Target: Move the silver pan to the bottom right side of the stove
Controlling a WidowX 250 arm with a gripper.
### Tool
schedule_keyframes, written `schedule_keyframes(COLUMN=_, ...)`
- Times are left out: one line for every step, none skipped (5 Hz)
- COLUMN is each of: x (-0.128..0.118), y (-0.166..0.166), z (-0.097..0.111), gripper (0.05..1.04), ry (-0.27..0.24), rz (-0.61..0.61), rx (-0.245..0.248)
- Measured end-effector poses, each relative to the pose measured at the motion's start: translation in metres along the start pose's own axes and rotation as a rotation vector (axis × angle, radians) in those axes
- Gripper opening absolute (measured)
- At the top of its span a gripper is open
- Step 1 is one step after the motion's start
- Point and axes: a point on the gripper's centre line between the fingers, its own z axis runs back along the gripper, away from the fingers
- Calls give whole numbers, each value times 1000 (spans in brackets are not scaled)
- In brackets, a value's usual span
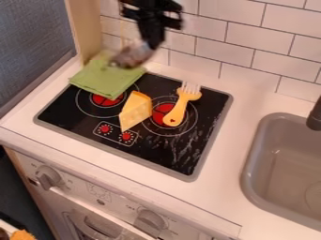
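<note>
1. jaws of the black gripper [152, 43], at the top of the camera view left of center, are closed on the silver pan [132, 55] at its upper right side.
2. the silver pan is at the back left of the stove [214, 131], over the far part of the green cloth [108, 78], and well apart from the stove's bottom right side. it is blurred, so i cannot tell what is in it or whether its underside touches the cloth.
3. the gray sink [252, 154] is set into the white surface [233, 187] to the right of the stove, with part of a round drain [315, 193] showing at the bottom of its basin. a black faucet [315, 115] stands at its far right edge.
4. at the lower left corner, a cut-off white dish [8, 227] has an orange thing [23, 235] and something dark beside it; i cannot tell what they are.
5. the green cloth lies folded over the stove's back left corner, covering part of the left burner.
6. a yellow cheese wedge [136, 111] lies between the two burners.
7. a fork [178, 108] with a yellow handle lies across the right burner, its pale prongs toward the tiled wall [244, 51].
</note>
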Motion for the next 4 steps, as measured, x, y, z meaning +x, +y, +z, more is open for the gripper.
schedule_keyframes(x=-14, y=-51, z=6, gripper=70, ry=5, rz=-149, rx=-12)
schedule_keyframes(x=-21, y=-105, z=10, gripper=70, ry=-6, rz=-275, rx=-2)
schedule_keyframes(x=-32, y=-135, z=4, gripper=70, ry=25, rz=-315, rx=2)
schedule_keyframes(x=-57, y=-139, z=-20, gripper=70, ry=116, rz=-318, rx=-24)
